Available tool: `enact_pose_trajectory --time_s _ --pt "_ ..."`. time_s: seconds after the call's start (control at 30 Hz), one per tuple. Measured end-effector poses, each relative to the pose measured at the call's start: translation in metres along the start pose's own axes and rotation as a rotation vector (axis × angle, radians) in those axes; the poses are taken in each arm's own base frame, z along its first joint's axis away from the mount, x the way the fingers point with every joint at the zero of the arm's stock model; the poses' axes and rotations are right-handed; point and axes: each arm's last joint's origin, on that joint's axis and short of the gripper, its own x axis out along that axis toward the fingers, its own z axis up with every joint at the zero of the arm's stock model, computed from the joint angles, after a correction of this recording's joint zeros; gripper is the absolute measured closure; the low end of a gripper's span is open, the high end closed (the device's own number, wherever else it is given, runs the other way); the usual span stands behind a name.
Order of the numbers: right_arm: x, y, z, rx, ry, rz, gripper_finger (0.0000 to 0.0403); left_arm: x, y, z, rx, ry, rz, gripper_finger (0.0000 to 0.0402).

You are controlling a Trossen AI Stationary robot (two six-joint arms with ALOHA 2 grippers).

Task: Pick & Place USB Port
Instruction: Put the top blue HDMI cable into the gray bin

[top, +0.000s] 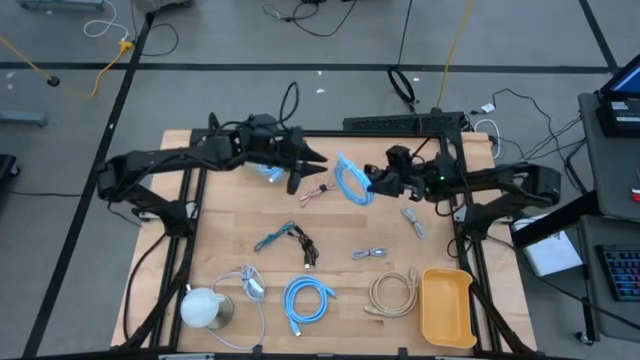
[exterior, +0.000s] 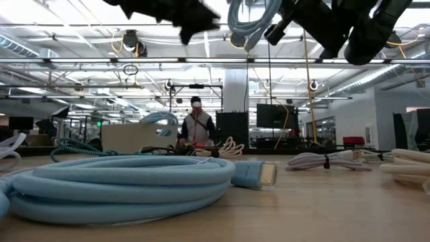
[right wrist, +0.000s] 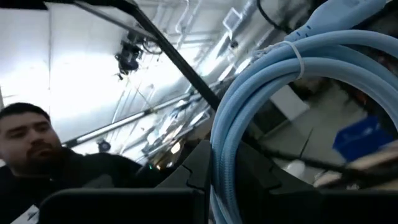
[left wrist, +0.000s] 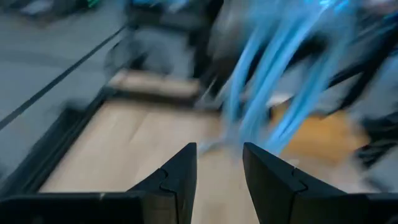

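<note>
My right gripper (top: 373, 182) is shut on a coiled light-blue USB cable (top: 349, 180) above the middle of the table's far half. The coil also hangs at the top of the low view (exterior: 250, 20) and fills the right wrist view (right wrist: 249, 106), tied with a white band. My left gripper (top: 318, 162) hovers just to the coil's left, open and empty; in its wrist view (left wrist: 219, 177) the blue coil (left wrist: 267, 93) is blurred ahead of the fingers. A yellow tray (top: 447, 305) sits at the near right corner. My right gripper pinches the bundled strands of the coil's loop (right wrist: 225, 149) between its two fingers, several strands together. It reaches in from the table's right side. The coil is lifted clear of the table and stands on edge beyond the fingers.
On the table lie another light-blue coil (top: 305, 300) (exterior: 121, 185), a beige coil (top: 393, 293), a white cable by a round white object (top: 205, 307), a dark and teal braided cable (top: 288, 240) and small grey cables (top: 370, 253) (top: 412, 220). A person stands beyond the table (exterior: 197, 124).
</note>
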Motion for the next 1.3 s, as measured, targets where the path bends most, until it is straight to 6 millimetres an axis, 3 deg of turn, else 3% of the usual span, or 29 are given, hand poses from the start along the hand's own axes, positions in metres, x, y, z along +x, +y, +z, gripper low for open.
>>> enact_pose_trajectory --time_s 0.23,0.57,0.83,1.3 --pt "0.009 0.009 -0.009 0.014 0.038 0.054 0.0369 0.008 -0.009 0.005 0.0 -0.067 -0.156 0.0268" --pt "0.031 0.035 0.005 -0.041 0.011 0.176 0.037 0.015 -0.021 0.015 0.049 -0.192 -0.23 0.0268" --pt "0.032 0.034 0.005 -0.036 -0.003 0.169 0.037 0.029 -0.028 0.005 -0.049 -0.139 -0.381 0.0268" --pt "0.032 0.034 0.006 -0.065 -0.012 0.165 0.0371 0.024 -0.033 0.011 -0.087 -0.162 -0.452 0.0268"
